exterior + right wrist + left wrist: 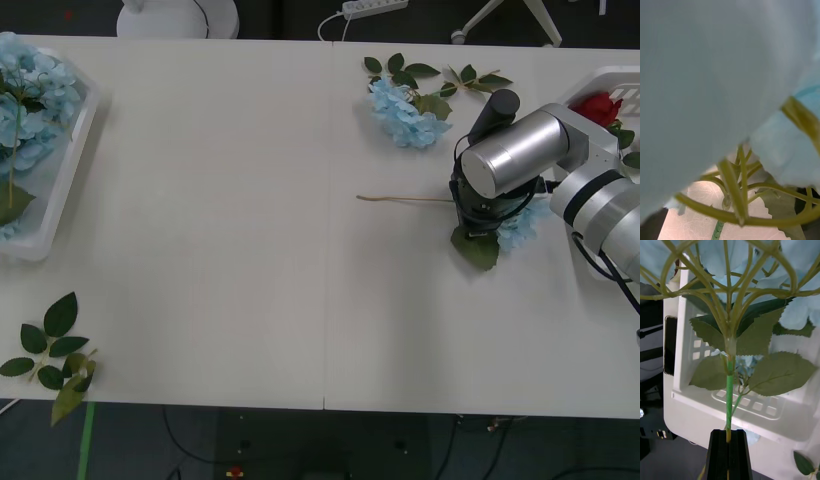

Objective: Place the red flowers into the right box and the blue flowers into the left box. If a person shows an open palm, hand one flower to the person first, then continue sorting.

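My left gripper is shut on the green stem of a blue flower, held over the white left box. That left box holds more blue flowers. My right gripper is lowered, open, around a blue flower lying on the table, its stem pointing left. Pale petals press close to the right wrist camera. Another blue flower lies farther back. A red flower rests in the right box.
A green leaf sprig lies at the table's front left corner. Another sprig lies at the back beside the far blue flower. The white table is bare across its middle.
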